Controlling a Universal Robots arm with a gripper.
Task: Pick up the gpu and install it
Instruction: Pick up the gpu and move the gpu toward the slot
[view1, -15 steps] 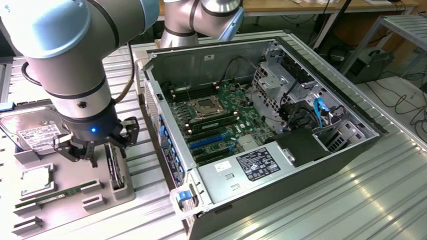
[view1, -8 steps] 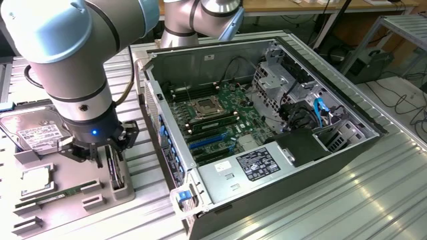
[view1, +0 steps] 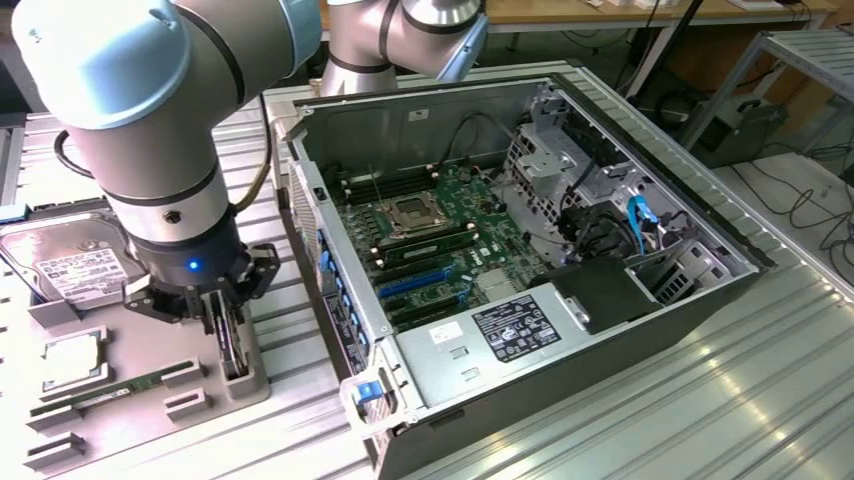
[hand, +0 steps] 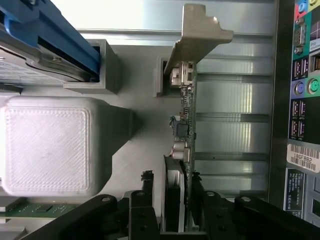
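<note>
1. The gripper: you see its fingers spread, one on each side of the gpu. A gap shows on the fan side, so nothing is pinched yet.
2. The gpu stands on edge in a slot of the tray, which sits just beside the case on the exterior view's left. Its silver bracket is at the end away from the gripper.
3. Handling, as a judgement: expect a light, stiff card that is fragile. The small parts on the board face and the fan could be damaged by a hard squeeze. Take it across its flat faces at the shroud, where the fingers now stand, not by the bracket. The smooth shroud may slip under a weak grip.
4. Writing: a barcode label on the case's port panel reads roughly "18GF882". The white label on the drive and the supply label carry print too small to read.
</note>
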